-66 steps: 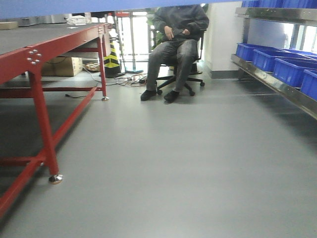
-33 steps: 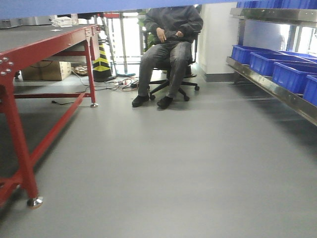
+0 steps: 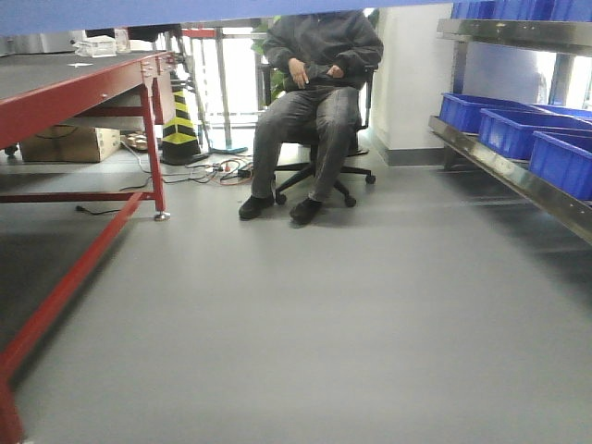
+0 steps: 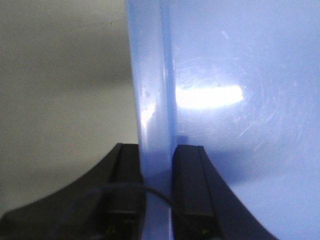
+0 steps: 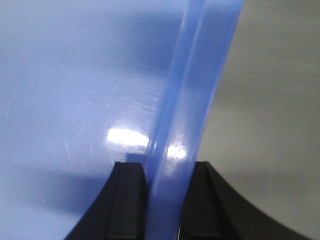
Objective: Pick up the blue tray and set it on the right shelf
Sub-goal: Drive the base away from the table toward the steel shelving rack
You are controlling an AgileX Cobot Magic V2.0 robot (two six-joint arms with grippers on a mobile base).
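The blue tray hangs between both arms, with the left gripper and right gripper each clamped tight on its flared rim. Its edge spans the top of the front view. The right shelf, lined with dark-blue bins, runs along the right side — a red table stands opposite, a seated person ahead.

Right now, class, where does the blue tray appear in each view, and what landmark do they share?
Front view: blue tray, a band along the top edge.
Left wrist view: right side, rim in jaws of left gripper.
Right wrist view: left side, rim in jaws of right gripper.
Shared landmark: grey floor.
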